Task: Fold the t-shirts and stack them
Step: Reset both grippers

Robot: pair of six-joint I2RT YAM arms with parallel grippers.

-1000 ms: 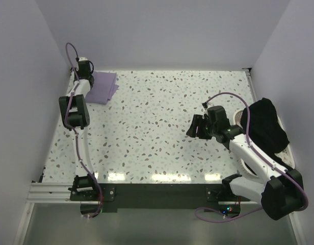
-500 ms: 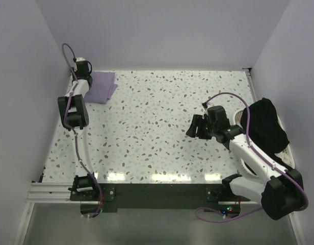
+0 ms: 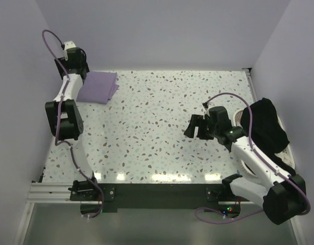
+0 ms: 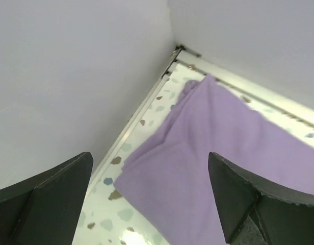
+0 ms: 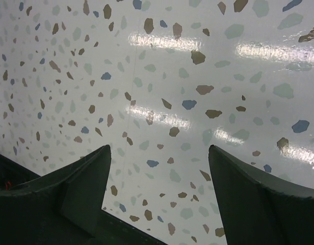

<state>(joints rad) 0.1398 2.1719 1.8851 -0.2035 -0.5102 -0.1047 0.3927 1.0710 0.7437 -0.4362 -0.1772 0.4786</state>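
A folded purple t-shirt [image 3: 98, 87] lies flat in the table's far left corner; the left wrist view shows its cloth [image 4: 223, 148] below the jaws. My left gripper [image 3: 70, 64] hovers above that corner near the wall, open and holding nothing [image 4: 149, 173]. A black t-shirt [image 3: 266, 125] is heaped in a white basket [image 3: 285, 153] at the right edge. My right gripper [image 3: 193, 126] hangs over the speckled tabletop right of centre, open and empty [image 5: 159, 153].
Lilac walls close in the table at the back and on both sides. A metal rail [image 4: 147, 102] runs along the left wall beside the purple shirt. The speckled tabletop [image 3: 157, 127] stretches between the two arms.
My left gripper opened, let go of the purple t-shirt and lifted back toward the far left wall. My right gripper spread wider and edged slightly left.
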